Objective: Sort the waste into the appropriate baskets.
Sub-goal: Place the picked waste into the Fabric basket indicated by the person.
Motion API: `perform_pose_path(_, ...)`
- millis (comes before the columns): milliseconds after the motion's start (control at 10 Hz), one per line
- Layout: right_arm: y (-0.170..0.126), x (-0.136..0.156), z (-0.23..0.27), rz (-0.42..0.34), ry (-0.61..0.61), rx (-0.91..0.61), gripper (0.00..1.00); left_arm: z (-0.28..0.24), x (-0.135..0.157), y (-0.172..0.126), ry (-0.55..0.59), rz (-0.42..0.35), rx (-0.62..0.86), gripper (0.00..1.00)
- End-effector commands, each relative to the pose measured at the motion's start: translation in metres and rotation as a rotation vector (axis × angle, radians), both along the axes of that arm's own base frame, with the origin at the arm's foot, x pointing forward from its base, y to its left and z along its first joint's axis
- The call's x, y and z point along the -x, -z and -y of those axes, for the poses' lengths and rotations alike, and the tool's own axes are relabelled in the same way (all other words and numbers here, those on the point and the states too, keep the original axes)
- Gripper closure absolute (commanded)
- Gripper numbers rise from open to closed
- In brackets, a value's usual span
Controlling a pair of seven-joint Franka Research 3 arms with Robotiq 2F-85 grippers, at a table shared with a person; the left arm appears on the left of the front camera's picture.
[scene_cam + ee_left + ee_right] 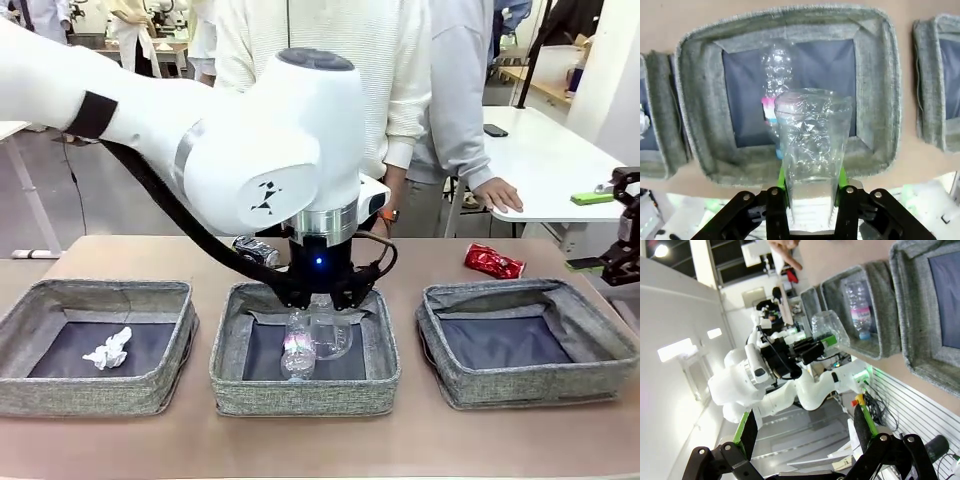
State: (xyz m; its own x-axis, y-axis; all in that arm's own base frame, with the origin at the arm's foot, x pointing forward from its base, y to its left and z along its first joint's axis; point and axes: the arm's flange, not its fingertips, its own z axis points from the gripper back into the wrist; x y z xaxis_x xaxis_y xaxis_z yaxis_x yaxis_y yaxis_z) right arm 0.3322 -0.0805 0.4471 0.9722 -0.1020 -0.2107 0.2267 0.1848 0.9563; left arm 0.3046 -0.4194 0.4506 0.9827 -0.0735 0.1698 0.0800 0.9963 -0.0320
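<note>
Looking across the table, I see three grey baskets in a row along its near edge. The left basket has a crumpled white tissue lying on its dark lining. The middle basket has a bottle with the pink label lying inside, toward its left half. The right basket sits near the table's right edge.

Right above the middle basket hangs my left gripper, pointing straight down. Its jaws are partly closed, and the green pads press both sides of a cup of clear plastic. That cup hangs over the basket's lining, just beside the labelled bottle; I cannot tell whether the two touch.

My right gripper sits off the table's right edge, jaws spread wide with nothing between them.

Behind the middle basket, a silver can lies on the bare table. A crushed red can lies behind the right basket, toward the far right corner.

At the far edge stands a person, one hand resting on a white table behind.
</note>
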Motion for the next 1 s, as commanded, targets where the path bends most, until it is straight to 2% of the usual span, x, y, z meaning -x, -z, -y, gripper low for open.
perform_pose_path(0,-0.004,0.001,0.001,-0.018,-0.006,0.001,0.00,0.012,-0.006,-0.010,-0.033,0.028,0.009,0.61)
perform_pose_path(400,-0.004,0.001,0.001,-0.018,-0.006,0.001,0.00,0.011,-0.013,-0.011,-0.053,0.004,0.018,0.61)
perform_pose_path(500,-0.004,0.001,0.001,-0.018,-0.006,0.001,0.00,0.010,-0.016,-0.011,-0.061,-0.003,-0.003,0.03)
perform_pose_path(900,-0.004,0.001,0.001,-0.018,-0.006,0.001,0.00,0.006,-0.020,-0.015,-0.086,-0.002,0.035,0.00)
